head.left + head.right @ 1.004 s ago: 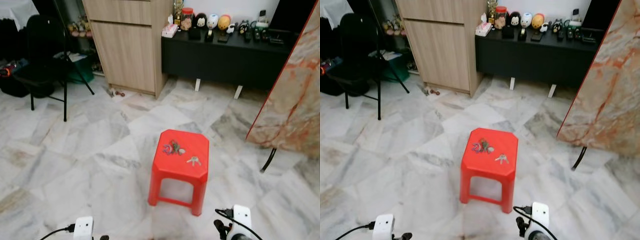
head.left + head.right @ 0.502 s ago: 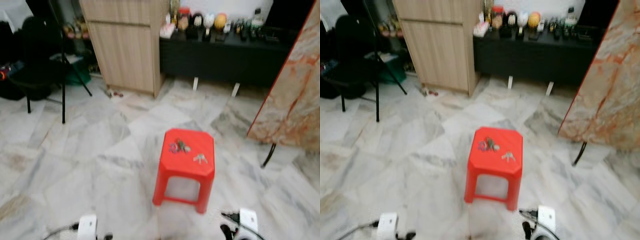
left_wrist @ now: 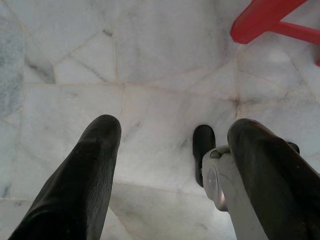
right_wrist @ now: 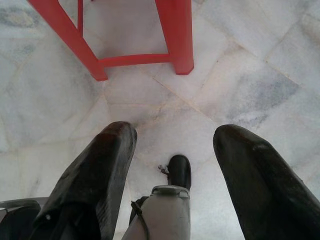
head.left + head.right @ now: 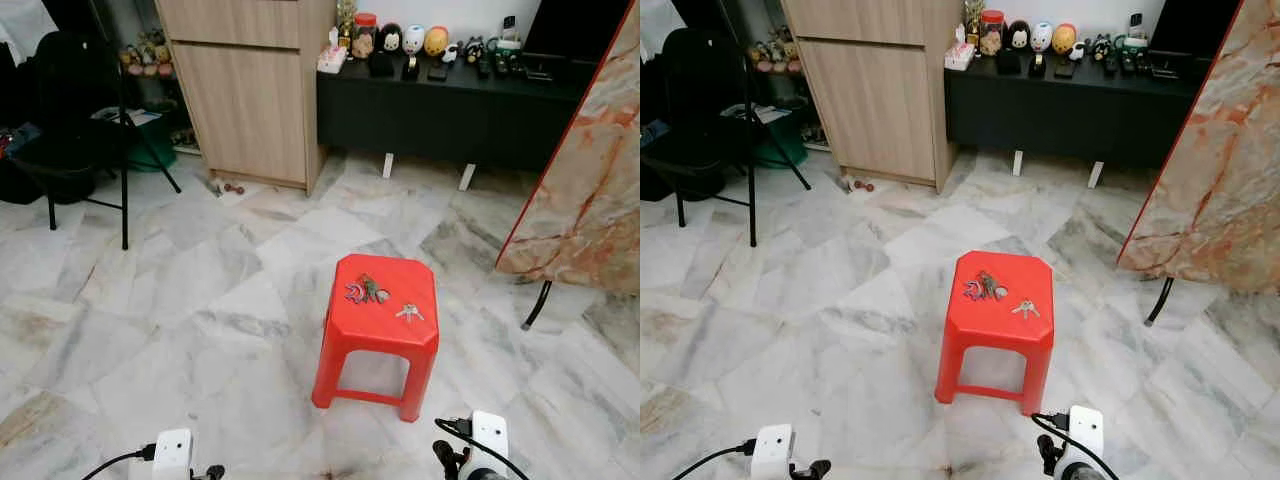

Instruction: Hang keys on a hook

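Observation:
A red plastic stool [image 5: 380, 310] stands on the marble floor ahead of me. On its seat lie a bunch of keys with coloured tags [image 5: 364, 291] and a smaller silver key set [image 5: 409, 313] to its right. Both arms hang low at the bottom of the eye views, with the white left wrist [image 5: 172, 455] and right wrist [image 5: 487, 438] showing. My left gripper [image 3: 172, 145] is open above bare floor, its fingers [image 3: 90, 170] apart. My right gripper [image 4: 172, 150] is open too, pointing down near the stool's legs [image 4: 177, 35].
A wooden cabinet [image 5: 255, 85] and a black low sideboard [image 5: 440, 100] with figurines stand at the back. A black chair is at the left. A marble-patterned panel [image 5: 590, 180] leans at the right.
The view has shifted and sharpened after a blurred moment; the stool now sits a little further right in the picture. The keys have not moved on the seat.

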Tool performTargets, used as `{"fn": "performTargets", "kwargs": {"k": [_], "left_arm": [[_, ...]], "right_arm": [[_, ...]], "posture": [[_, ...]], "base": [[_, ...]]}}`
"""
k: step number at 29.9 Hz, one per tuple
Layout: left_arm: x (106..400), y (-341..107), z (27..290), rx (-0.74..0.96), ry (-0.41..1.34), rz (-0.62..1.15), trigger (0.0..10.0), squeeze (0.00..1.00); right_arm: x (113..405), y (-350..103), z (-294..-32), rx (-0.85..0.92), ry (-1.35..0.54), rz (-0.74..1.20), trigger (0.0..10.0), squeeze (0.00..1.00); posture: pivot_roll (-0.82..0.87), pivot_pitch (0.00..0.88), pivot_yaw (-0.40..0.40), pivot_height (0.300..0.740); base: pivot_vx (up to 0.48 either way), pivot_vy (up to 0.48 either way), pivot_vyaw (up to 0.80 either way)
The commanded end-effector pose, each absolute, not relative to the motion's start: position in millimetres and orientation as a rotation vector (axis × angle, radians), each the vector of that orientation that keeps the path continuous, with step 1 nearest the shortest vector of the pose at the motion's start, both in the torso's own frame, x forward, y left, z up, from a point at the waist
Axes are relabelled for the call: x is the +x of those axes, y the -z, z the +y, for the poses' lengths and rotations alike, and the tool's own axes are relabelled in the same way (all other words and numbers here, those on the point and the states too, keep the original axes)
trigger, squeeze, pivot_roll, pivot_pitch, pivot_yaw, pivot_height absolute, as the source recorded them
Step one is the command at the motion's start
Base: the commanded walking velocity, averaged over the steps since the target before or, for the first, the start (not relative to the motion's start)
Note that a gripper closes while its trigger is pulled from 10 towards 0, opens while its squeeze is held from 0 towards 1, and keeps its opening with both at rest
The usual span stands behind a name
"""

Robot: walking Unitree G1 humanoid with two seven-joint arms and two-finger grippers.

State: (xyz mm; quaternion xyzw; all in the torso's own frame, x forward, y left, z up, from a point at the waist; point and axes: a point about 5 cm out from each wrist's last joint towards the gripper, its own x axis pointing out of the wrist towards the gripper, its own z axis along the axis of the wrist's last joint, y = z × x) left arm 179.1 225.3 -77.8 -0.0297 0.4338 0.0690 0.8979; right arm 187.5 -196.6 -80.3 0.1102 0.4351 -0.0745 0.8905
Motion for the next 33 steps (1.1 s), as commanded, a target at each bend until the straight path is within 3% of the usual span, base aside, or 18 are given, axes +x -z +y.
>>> {"fn": "performTargets", "kwargs": {"k": [1, 16, 24, 33], "left_arm": [[175.1, 79.5, 226.8, -0.074, -0.152, 0.910, 10.0, 0.00], [173.8, 79.9, 227.2, -0.066, -0.144, 0.914, 10.0, 0.00], [173.2, 80.1, 227.5, -0.064, -0.143, 0.915, 10.0, 0.00], [172.1, 80.6, 227.9, -0.062, -0.145, 0.919, 10.0, 0.00]], "right_arm": [[187.9, 80.0, -197.5, 0.233, 0.161, 0.903, 10.0, 0.00], [187.1, 80.2, -198.7, 0.242, 0.179, 0.898, 10.0, 0.00], [188.5, 79.6, -197.7, 0.244, 0.174, 0.895, 10.0, 0.00], [188.5, 79.7, -197.3, 0.237, 0.173, 0.895, 10.0, 0.00]], "posture": [[0.06, 0.045, 0.010, 0.740], [0.06, 0.051, 0.012, 0.740], [0.06, 0.053, 0.013, 0.740], [0.06, 0.057, 0.013, 0.740]], "base": [[0.000, 0.000, 0.00], [0.197, 0.000, 0.00], [0.272, 0.000, -0.62], [0.180, 0.000, 0.00]]}}
